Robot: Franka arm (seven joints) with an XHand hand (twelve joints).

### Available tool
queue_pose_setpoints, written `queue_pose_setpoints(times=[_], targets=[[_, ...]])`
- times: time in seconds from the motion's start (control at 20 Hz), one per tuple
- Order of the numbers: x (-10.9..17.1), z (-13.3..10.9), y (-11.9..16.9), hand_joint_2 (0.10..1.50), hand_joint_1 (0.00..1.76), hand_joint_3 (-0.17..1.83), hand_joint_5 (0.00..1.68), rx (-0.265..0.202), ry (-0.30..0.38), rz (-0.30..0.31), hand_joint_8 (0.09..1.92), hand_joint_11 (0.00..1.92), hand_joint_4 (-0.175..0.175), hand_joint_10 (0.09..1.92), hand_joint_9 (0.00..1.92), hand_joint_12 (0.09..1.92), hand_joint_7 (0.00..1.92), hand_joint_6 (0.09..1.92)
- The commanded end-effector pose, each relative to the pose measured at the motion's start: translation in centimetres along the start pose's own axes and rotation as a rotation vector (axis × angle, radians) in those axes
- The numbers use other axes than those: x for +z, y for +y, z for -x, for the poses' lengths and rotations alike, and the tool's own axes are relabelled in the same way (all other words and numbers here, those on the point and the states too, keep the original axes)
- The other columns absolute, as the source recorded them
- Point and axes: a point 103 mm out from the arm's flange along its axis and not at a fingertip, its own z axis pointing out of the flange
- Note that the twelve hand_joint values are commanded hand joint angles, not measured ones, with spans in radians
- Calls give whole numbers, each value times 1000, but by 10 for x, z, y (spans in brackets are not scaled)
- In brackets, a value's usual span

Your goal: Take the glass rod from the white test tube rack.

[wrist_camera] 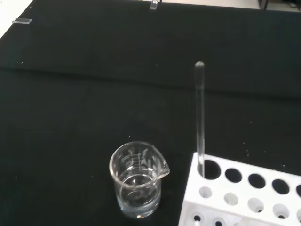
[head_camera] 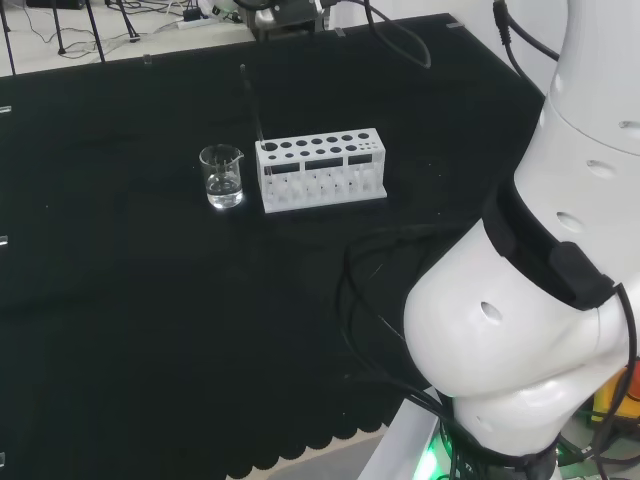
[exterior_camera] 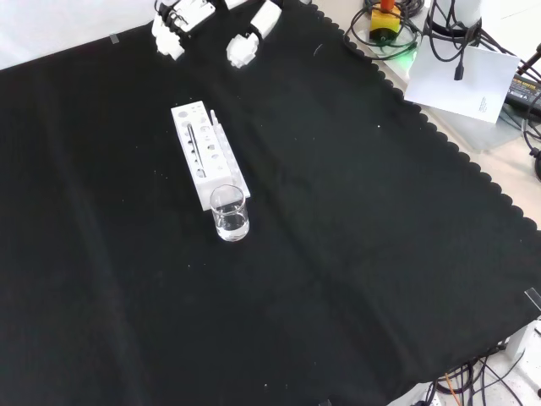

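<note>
Though clear, glass rod (wrist_camera: 200,117) upright in rack (wrist_camera: 244,197) corner hole.

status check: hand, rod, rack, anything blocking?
Hand up at the cloth's far edge in the front view, fingers relaxed, holding nothing. Glass rod upright in an end hole of the white rack, untouched. Beaker close beside that end.

White test tube rack (head_camera: 321,171) just right of a small glass beaker (head_camera: 222,177) on black cloth (head_camera: 150,320).

bench: black cloth (head_camera: 150,330) | on it: white rack (head_camera: 320,170), glass beaker (head_camera: 222,177)
</note>
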Motion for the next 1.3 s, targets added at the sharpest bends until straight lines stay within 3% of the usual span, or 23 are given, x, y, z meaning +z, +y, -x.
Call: queue_pose_setpoints(times=[0.05,0.55,1.3], targets=[[21,8,27,1310,531,-175,0,-7,-26,-48,87,0,-175,493,0,816,27,87],[21,15,45,1312,522,-175,0,-9,-17,-46,87,0,-175,526,0,863,25,87],[54,14,54,1319,505,-175,0,-9,-34,-88,266,0,-175,603,0,917,0,87]])
